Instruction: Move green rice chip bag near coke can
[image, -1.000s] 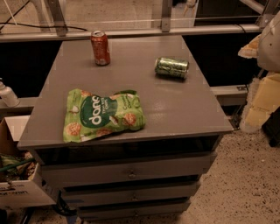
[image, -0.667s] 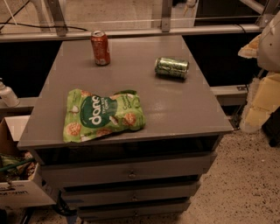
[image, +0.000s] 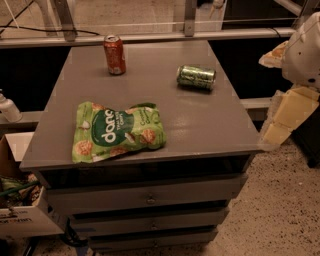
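Three things sit on the tabletop (image: 210, 125): the green rice chip bag (image: 117, 131) flat near the front left corner, long axis running left to right, the coke can (image: 114, 54) upright well behind it at the back edge, and a green can (image: 196, 77) on its side back right. The claw (image: 287, 115) hangs off the tabletop's right edge, well apart from the bag across the surface; it stands wide open. The drawers (image: 150, 192) beneath are closed.
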